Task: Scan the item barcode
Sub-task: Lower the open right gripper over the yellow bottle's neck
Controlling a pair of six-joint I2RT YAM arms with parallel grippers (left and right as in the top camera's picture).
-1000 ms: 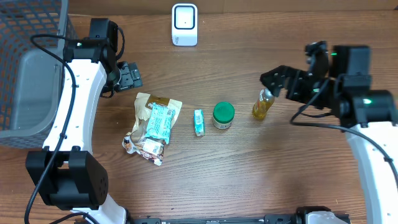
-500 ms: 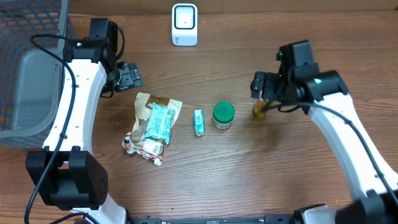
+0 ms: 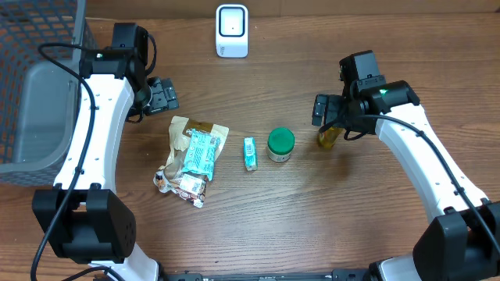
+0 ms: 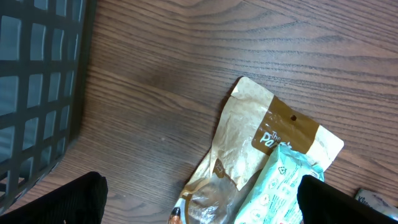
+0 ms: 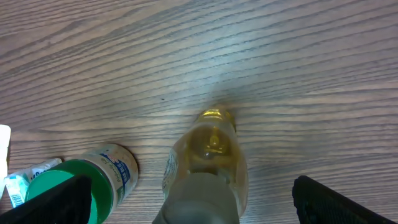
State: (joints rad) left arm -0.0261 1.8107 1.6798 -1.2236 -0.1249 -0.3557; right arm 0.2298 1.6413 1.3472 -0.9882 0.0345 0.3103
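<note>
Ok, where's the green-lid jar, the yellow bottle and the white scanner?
Round green-lidded jar (image 3: 280, 141): overhead view, its lid.
Small yellow bottle (image 5: 208, 148): right wrist view, its body.
White boxy scanner (image 3: 232, 30): overhead view, its face.

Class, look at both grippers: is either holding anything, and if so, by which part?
Nothing is held. The right gripper is open over the yellow bottle, not touching it; the left gripper is open near the snack bag.
</note>
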